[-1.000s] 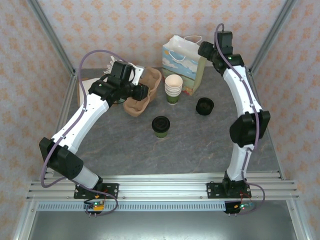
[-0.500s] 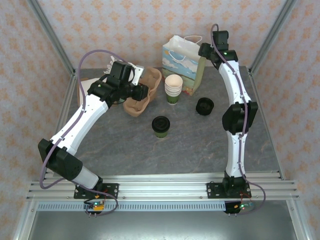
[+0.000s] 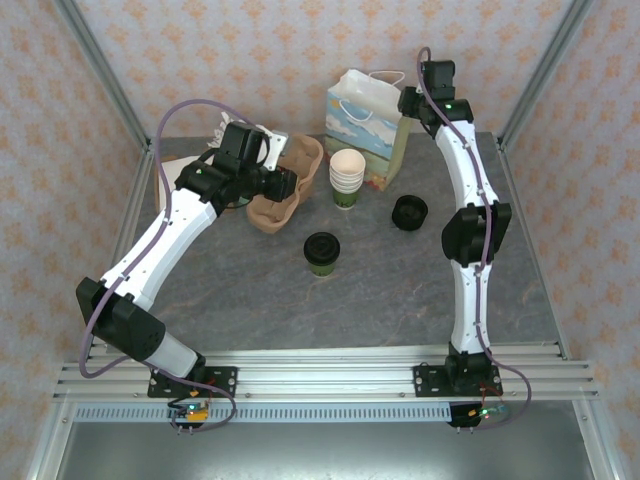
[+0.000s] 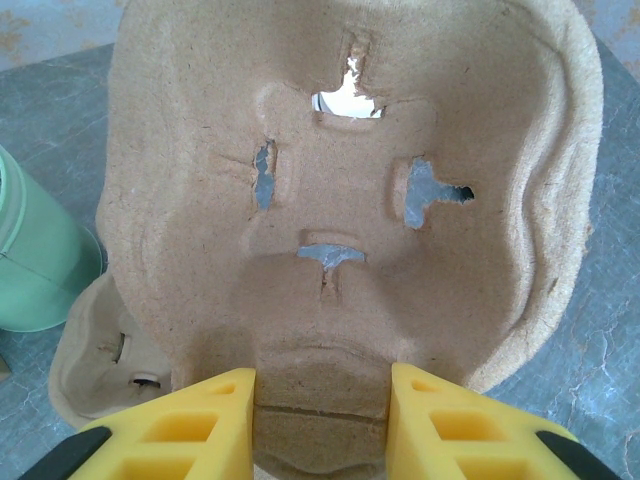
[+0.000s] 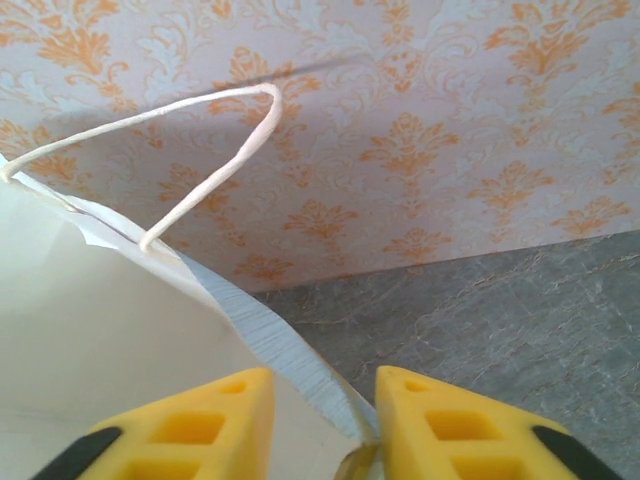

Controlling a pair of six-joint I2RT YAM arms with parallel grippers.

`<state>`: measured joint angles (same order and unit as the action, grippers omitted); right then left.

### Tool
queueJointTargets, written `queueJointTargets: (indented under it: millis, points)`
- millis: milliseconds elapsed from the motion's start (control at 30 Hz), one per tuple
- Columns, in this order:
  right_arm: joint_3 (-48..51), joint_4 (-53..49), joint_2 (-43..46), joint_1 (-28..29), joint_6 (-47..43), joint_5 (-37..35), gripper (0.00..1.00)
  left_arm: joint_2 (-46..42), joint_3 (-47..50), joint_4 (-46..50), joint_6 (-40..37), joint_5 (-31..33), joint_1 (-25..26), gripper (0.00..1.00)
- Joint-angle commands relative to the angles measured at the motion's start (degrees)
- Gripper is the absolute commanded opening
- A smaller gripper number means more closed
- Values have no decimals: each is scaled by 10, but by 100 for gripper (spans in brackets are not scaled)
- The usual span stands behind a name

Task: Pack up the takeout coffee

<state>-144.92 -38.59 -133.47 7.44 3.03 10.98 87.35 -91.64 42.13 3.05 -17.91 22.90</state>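
The takeout coffee [image 3: 322,253] is found upright in the middle of the surface [image 3: 400,300], apart from both arms. It is judged light and easily crushed, so it is best taken around the body. The left end effector [image 4: 320,400] is clamped on a pulp cup carrier [image 4: 350,200]. The right end effector [image 5: 322,405] is set narrow about the paper bag [image 5: 90,330] rim — a pinch cannot be confirmed.

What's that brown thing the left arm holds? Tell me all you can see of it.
A cup tray of rough brown moulded pulp, two round wells, the nearer one cut by four slits. It is tilted, its near rim pinched in the left claw. It is held above the back left of the table, next to stacked cups.
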Motion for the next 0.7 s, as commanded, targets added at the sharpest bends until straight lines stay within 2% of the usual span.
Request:
queueJointTargets:
  millis: [0, 100, 233, 467, 667]
  points:
    - [-29, -2, -11, -3, -10, 1, 26, -19, -4, 0, -1, 8, 3, 33]
    - [-36, -10, -10, -3, -13, -5, 17, -19, -4, 0, -1, 9, 3, 33]
    - [-49, -22, -8, -3, -9, -13, 12, -19, -3, -2, 0, 7, 3, 33]
    - [-63, -31, 11, -3, 59, -72, 8, -21, -3, -4, 1, 4, 3, 33]
    - [-67, -13, 31, -3, 127, -79, 5, -24, -5, -3, 2, 1, 4, 33]
